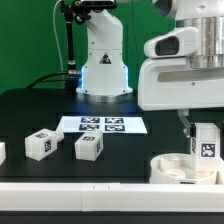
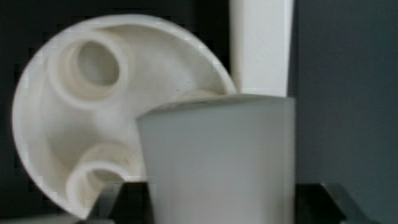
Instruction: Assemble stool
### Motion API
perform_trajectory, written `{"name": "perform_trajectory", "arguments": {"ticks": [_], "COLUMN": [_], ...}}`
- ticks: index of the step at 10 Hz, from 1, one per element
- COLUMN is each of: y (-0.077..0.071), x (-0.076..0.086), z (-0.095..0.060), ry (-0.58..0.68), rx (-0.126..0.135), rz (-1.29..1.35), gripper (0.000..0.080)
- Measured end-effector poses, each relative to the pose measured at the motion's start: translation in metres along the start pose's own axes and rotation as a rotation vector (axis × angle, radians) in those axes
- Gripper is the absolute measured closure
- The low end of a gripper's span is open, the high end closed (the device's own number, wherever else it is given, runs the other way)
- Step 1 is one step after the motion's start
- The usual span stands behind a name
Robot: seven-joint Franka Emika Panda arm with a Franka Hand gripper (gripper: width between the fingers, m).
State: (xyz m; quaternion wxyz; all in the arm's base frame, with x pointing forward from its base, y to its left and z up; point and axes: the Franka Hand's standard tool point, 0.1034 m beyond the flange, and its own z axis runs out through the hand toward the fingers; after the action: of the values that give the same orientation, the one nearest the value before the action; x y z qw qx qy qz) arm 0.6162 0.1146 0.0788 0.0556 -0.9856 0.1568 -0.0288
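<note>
My gripper [image 1: 201, 133] is shut on a white block leg [image 1: 207, 143] with a black-and-white tag, held upright just above the round white seat [image 1: 178, 168] at the exterior view's front right. In the wrist view the held leg [image 2: 217, 155] fills the space between my dark fingers [image 2: 121, 203], with the gripper [image 2: 222, 198] closed on its sides. The seat [image 2: 98, 110] lies beyond it, showing its curved sockets. Two more tagged legs [image 1: 40, 145] [image 1: 90, 147] lie on the black table at the front left. A third [image 1: 2, 152] is cut off by the left edge.
The marker board [image 1: 100, 125] lies flat in the middle of the table, in front of the robot's white base [image 1: 103, 62]. A long white rail [image 1: 70, 188] runs along the table's front edge. A white rail [image 2: 263, 45] also shows in the wrist view beside the seat.
</note>
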Motion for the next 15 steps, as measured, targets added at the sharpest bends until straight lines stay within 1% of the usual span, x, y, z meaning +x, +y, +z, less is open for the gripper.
{"name": "perform_trajectory", "arguments": {"ticks": [2, 3, 8, 10, 11, 12, 15], "y": [-0.0013, -0.004, -0.0044, -0.0046, -0.0047, -0.0038, -0.0013], "x": [-0.0005, -0.0006, -0.0007, -0.0007, -0.0008, -0.0004, 0.0029], "z": [0.0, -0.0004, -0.0002, -0.0002, -0.0001, 0.0003, 0.0009], "ry": [0.003, 0.014, 0.001, -0.001, -0.007, -0.016, -0.022], "rx": [0.0, -0.008, 0.015, 0.018, 0.024, 0.046, 0.132], "rz": [0.195, 0.252, 0.576, 0.664, 0.751, 0.879, 1.187], "gripper": [0.0458, 0.0458, 0.0458, 0.0458, 0.0458, 0.0458, 0.0458]}}
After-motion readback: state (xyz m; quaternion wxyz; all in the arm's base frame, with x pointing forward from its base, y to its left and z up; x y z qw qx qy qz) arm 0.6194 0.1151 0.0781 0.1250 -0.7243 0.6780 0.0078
